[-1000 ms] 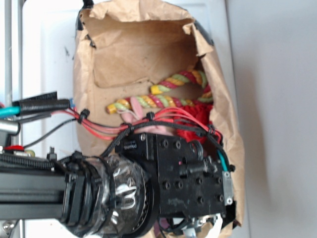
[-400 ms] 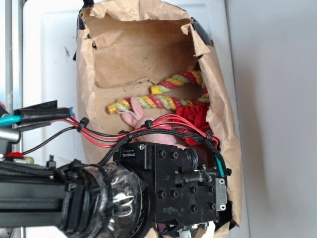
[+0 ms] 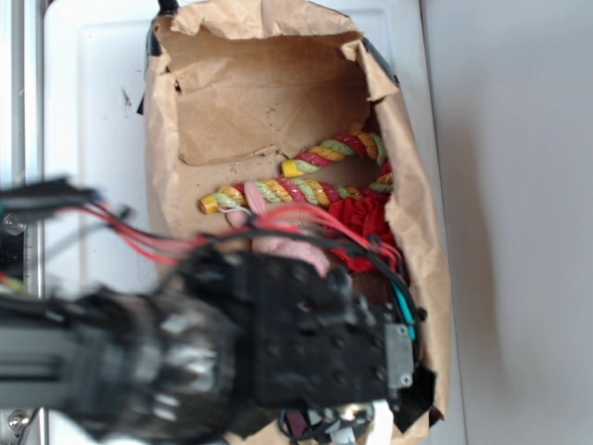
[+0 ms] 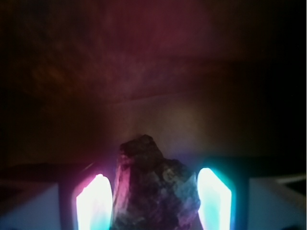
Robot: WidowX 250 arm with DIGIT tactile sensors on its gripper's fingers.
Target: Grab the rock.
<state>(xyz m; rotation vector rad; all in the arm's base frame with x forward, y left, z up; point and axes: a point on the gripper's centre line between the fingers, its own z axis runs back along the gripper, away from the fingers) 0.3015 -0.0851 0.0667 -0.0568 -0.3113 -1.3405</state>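
The rock (image 4: 153, 196), a dark rough angular chunk, fills the gap between my two glowing fingers (image 4: 93, 203) in the wrist view. Both fingers press against its sides, so my gripper (image 4: 154, 175) is shut on it. Behind the rock is only the dim brown inside of the bag. In the exterior view my black wrist block (image 3: 315, 343) is blurred and hangs over the lower end of the paper bag (image 3: 269, 102). It hides the rock and the fingertips there.
The torn brown paper bag lies open on a white surface (image 3: 93, 111). Inside it are a striped rope toy (image 3: 296, 185), a red wrinkly fabric ball (image 3: 366, 222) and part of a pink plush bunny (image 3: 287, 248), all close to my wrist. Red and black cables (image 3: 139, 236) cross the bag's left edge.
My arm has shifted a little toward the left of the exterior view and is now blurred by motion. The bag and the toys have stayed put.
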